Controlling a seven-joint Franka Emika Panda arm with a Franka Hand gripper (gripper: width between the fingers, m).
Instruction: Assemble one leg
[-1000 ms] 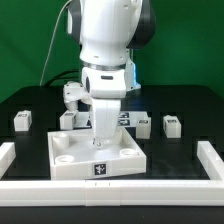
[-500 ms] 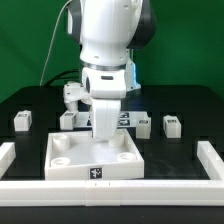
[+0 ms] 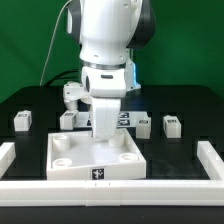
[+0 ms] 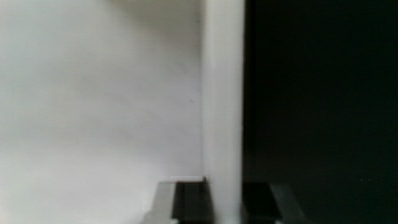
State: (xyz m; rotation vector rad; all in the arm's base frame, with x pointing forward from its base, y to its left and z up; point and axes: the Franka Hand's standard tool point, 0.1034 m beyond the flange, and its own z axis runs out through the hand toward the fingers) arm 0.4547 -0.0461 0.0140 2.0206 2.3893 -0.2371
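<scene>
The large white tray-like part [image 3: 120,158] lies in the middle of the black table, with round sockets at its corners. My gripper [image 3: 103,129] points down at its far edge. In the wrist view the gripper [image 4: 228,205] straddles the tray part's thin upright wall [image 4: 222,100], one dark finger [image 4: 191,206] on each side, and the wall fills the gap between them. Small white cube-like legs with tags stand apart from the gripper: one leg [image 3: 22,120] at the exterior view's left, another leg [image 3: 171,124] at its right, and a third leg [image 3: 68,119] just behind the tray part.
Another small white block [image 3: 72,93] sits farther back, left of the arm. A tagged white piece [image 3: 138,120] shows behind the tray part on the right. White rails border the table at the left [image 3: 8,152], right [image 3: 210,155] and front [image 3: 110,190].
</scene>
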